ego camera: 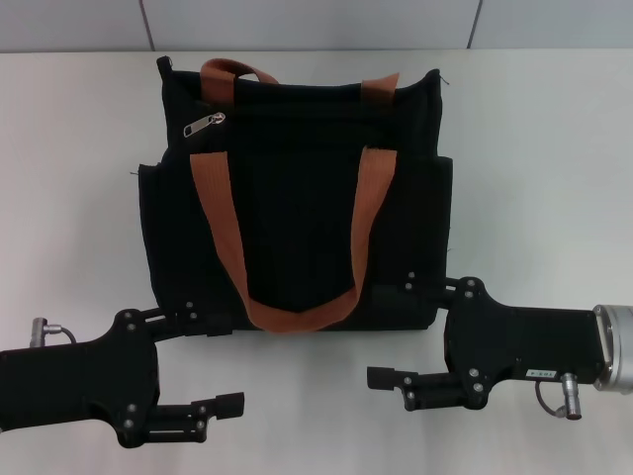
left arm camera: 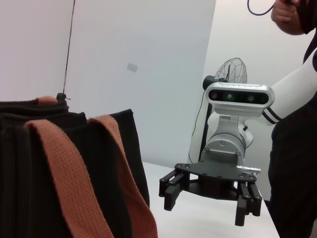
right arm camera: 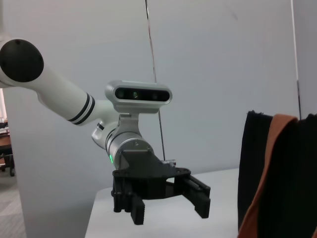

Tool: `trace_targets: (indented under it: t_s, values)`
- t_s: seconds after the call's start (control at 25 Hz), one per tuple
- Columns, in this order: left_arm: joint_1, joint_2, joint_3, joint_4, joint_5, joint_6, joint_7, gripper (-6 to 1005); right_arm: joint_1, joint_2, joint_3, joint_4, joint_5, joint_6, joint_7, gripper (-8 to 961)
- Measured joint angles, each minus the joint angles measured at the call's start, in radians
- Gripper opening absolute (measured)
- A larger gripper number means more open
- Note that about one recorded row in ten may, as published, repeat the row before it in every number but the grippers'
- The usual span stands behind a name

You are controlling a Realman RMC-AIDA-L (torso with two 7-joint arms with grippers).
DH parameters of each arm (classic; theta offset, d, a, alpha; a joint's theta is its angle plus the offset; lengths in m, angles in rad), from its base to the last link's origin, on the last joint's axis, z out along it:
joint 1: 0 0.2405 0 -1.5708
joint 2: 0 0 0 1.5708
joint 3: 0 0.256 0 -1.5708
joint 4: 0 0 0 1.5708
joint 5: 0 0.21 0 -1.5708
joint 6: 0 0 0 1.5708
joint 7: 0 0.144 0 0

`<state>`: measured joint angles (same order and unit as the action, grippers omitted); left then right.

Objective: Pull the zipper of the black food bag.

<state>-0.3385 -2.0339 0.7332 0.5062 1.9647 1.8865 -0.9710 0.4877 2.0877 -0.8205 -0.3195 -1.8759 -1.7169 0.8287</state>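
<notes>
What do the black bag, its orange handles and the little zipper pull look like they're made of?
The black food bag looks like matte woven fabric, soft-edged with stitched seams. Its orange handles look like flat webbing, probably nylon or cotton, showing a dull ribbed weave. The zipper pull looks like shiny silver metal, since it catches the light.

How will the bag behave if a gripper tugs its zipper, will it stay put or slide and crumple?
The bag looks like soft fabric standing upright on the table, so it will probably bunch or slide. Neither the left gripper nor the right gripper pins it. The zipper is small, shiny, maybe slippery.
</notes>
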Motion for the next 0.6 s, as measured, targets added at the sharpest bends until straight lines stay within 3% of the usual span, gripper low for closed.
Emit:
trace_targets:
  t_s: [0.48, 0.56, 0.6]
  values:
    - [0.006, 0.002, -0.007, 0.000, -0.010, 0.009, -0.014, 777, 0.002, 0.000, 0.000, 0.011, 0.006, -0.008, -0.018, 810]
    - [0.006, -0.002, -0.022, 0.000, -0.011, 0.013, -0.010, 773, 0.002, 0.000, 0.000, 0.011, 0.007, -0.007, -0.019, 809]
    - [0.004, -0.014, -0.063, -0.001, -0.012, 0.030, 0.004, 771, 0.002, 0.000, 0.000, 0.011, 0.010, -0.005, -0.019, 807]
